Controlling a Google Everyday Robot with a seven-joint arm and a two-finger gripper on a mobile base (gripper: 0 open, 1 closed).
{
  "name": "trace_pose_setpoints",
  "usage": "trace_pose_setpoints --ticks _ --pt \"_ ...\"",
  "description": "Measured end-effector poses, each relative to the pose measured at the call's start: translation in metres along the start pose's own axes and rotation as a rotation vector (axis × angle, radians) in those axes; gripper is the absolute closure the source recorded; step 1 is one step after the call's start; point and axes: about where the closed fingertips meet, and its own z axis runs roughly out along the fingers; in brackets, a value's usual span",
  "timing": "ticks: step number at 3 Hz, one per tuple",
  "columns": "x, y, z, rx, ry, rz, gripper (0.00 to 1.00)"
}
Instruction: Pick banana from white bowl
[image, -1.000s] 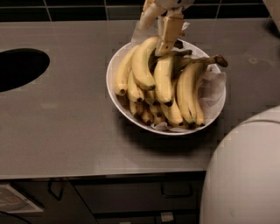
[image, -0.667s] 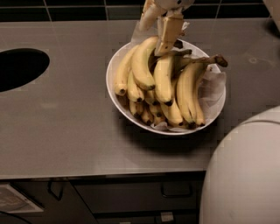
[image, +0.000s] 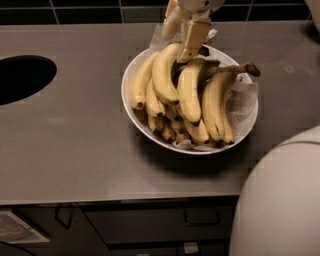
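1. Glossy white bowl (image: 126, 80), wide, shallow and round, sits near the matte grey desk's (image: 75, 135) far edge, lined with crinkled paper (image: 245, 100).
2. Thick, strongly curved and smooth-skinned, the banana (image: 164, 75) lies in the bowl atop the heap's left side, its small black tip pointing toward the near edge.
3. Cream and blocky, the gripper (image: 192, 31) hangs at the banana's stem end over the bowl's far rim; its jaws are part open.
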Motion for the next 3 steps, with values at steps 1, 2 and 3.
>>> trace_pose_setpoints --ticks 1,2,3 --pt "0.0001 0.0000 0.0018 -0.006 0.001 0.000 0.46" --pt "0.0009 0.0004 0.0042 -0.013 0.001 0.003 0.46" --pt "0.0025 0.0035 0.0047 -0.019 0.004 0.011 0.51"
